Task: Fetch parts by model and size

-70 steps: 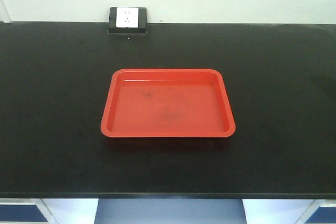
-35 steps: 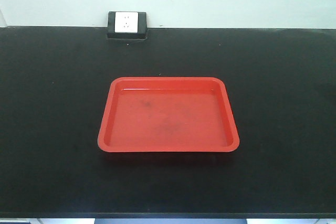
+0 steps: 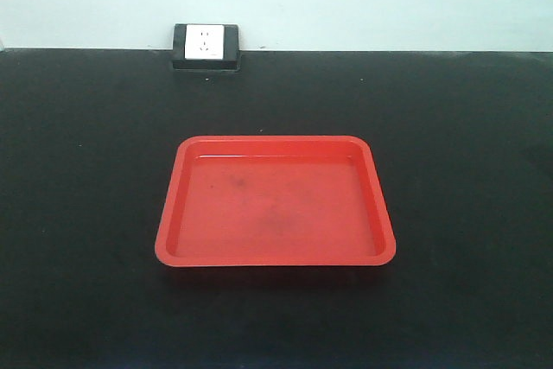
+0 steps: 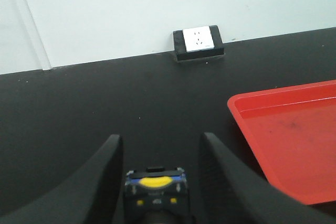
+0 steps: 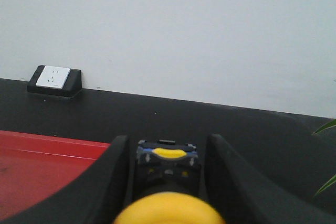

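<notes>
My right gripper (image 5: 167,140) is shut on a yellow-capped push-button switch (image 5: 166,207). Its cap faces the camera. My left gripper (image 4: 159,139) is shut. I see a second switch's blue-grey base and black body in its wrist view, but its cap is hidden, so I cannot tell the colour. Both grippers hover over the black counter. The red tray (image 4: 283,95) lies to the right of the left gripper and to the left of the right gripper (image 5: 47,166). Neither gripper shows in the front view.
The red tray (image 3: 276,141) lies mid-counter with nothing in it. A white wall socket in a black housing (image 3: 206,45) sits at the counter's back edge against the wall. Green plant leaves (image 5: 326,127) poke in at the far right of the right wrist view.
The front view has moved closer to the counter. The tray now looks larger and lower in the frame, and the counter's front edge has dropped out of view.
</notes>
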`<state>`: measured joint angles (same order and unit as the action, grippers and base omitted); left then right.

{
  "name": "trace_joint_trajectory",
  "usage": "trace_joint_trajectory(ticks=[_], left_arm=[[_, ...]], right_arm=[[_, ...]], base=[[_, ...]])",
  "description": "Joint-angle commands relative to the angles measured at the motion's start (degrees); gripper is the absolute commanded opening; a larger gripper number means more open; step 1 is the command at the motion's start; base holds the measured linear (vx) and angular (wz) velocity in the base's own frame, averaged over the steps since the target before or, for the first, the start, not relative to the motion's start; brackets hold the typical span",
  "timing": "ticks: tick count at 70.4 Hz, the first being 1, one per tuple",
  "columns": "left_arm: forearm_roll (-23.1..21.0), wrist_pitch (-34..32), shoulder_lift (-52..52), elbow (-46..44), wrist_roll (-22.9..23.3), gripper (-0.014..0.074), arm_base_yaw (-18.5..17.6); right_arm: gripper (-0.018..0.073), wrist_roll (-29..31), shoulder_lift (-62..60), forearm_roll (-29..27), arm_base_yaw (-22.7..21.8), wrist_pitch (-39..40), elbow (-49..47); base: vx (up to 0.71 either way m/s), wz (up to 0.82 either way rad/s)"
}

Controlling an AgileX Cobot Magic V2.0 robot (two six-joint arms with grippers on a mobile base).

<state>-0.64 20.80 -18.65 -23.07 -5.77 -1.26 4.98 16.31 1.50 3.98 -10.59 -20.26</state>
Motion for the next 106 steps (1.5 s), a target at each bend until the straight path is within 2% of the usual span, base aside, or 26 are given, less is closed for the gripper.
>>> trace_joint_trajectory(ticks=[1,106], left_arm=[[-0.22,-4.47,-0.47,-1.69,0.21,-0.0004,-0.47],[-0.62,-4.53,-0.47,-1.69,0.21,-0.0004,-0.47]], right_arm=[[-0.001,-0.05,0.48,0.29,-0.25,4.9,-1.74],[-0.001,-0.05,0.48,0.29,-0.25,4.69,-1.74]], base=[[0.03,-0.01],[0.01,0.0]])
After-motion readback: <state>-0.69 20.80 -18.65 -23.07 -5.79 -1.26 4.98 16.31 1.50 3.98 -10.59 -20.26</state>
